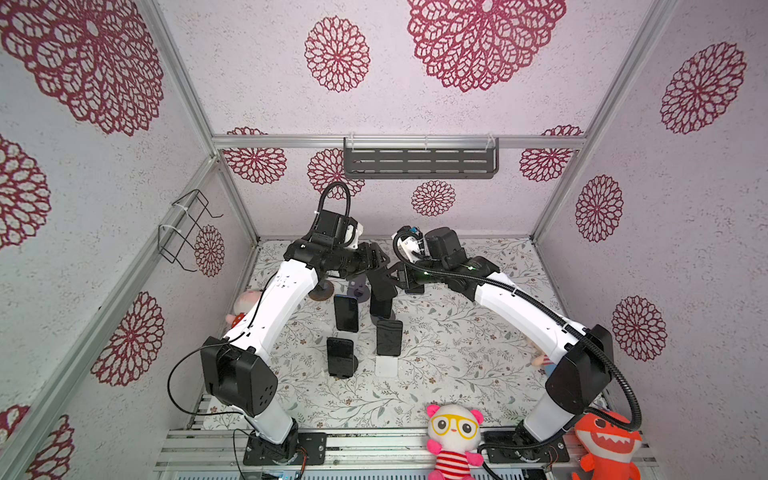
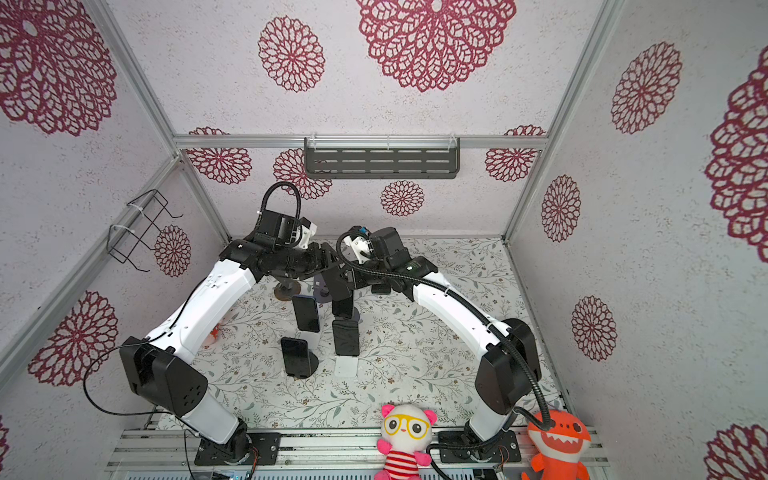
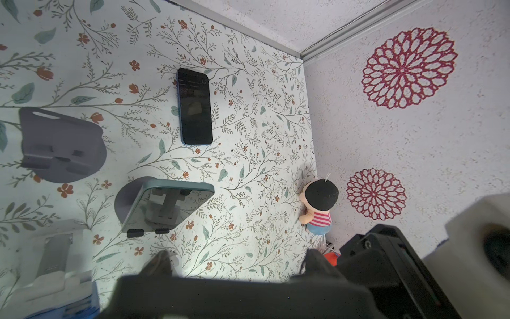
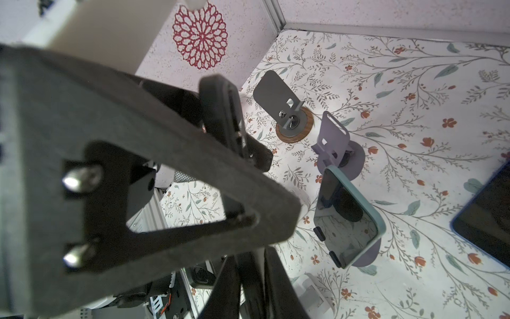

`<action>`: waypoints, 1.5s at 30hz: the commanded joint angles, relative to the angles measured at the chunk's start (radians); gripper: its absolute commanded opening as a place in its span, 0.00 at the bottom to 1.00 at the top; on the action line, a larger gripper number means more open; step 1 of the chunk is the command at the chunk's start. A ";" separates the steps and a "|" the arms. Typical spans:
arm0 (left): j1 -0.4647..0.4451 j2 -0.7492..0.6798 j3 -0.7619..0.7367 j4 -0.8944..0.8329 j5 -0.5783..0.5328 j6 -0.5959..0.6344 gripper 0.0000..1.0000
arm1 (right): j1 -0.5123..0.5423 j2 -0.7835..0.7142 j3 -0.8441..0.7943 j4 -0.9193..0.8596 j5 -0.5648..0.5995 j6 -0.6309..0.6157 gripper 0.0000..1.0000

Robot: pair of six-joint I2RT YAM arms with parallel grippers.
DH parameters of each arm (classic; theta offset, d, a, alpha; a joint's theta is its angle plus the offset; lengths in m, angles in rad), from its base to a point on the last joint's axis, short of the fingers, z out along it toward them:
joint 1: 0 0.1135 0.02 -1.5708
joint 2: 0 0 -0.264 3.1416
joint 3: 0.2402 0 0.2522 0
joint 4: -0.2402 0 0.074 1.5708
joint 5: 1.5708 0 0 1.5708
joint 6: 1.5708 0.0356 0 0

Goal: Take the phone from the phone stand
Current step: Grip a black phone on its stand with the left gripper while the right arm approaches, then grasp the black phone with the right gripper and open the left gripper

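- At the rear middle of the tabletop (image 1: pixel 457 374), above the stands: left gripper (image 3: pixel 237 262), spread wide, fingers (image 3: pixel 157 263) well apart, a dark phone held between them.
- Just beside it, almost tip to tip in both top views: right gripper (image 1: pixel 397 277), reaching in from the right. Dark finger bars close together at the edge of the right wrist view; clenched or not, and gripping or not, cannot be told.
- Ahead of both wrist cameras: teal-cased phone (image 3: pixel 165 205), leaning on a round-based stand (image 3: pixel 124 201), lower edge caught behind two black lips, touched by neither gripper.
- Near that stand: lilac stand (image 3: pixel 60 143) and grey stand with a wood-ringed base (image 4: pixel 287 110), both with bare cradles.
- Farther out, partly hidden under the right arm in the top views: blue phone (image 3: pixel 194 106), lying flat and screen up on the tabletop, apart from every stand.
- Toward the robot's base, each propped on a stand: rear dark phone (image 1: pixel 346 312), middle dark phone (image 1: pixel 389 337) over a white stand (image 1: pixel 386 366), front dark phone (image 1: pixel 340 356).
- At the foot of a side wall: small doll in a striped shirt (image 3: pixel 317 207).
- Along the front rail: pink-eared plush with yellow glasses (image 1: pixel 453 436) and orange shark plush (image 1: pixel 606 444).
- On the back wall: dark slotted shelf (image 1: pixel 419 162); on the left wall: wire rack (image 1: pixel 187 228).
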 commanded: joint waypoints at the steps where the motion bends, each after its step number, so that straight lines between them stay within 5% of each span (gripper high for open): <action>1: 0.003 -0.032 0.027 0.059 0.036 -0.023 0.25 | 0.002 0.003 -0.005 0.038 0.006 0.016 0.14; 5: 0.002 -0.036 0.021 0.065 0.035 -0.025 0.32 | 0.002 0.001 -0.016 0.048 0.026 0.013 0.00; 19: 0.002 -0.059 -0.033 0.127 0.059 -0.050 0.74 | 0.001 -0.048 -0.078 0.149 0.063 0.035 0.00; 29: 0.003 -0.063 -0.040 0.135 0.062 -0.045 0.94 | -0.002 -0.059 -0.097 0.188 0.054 0.063 0.00; 45: 0.003 -0.135 -0.069 0.129 0.010 -0.025 0.98 | -0.054 -0.131 -0.124 0.249 0.063 0.115 0.00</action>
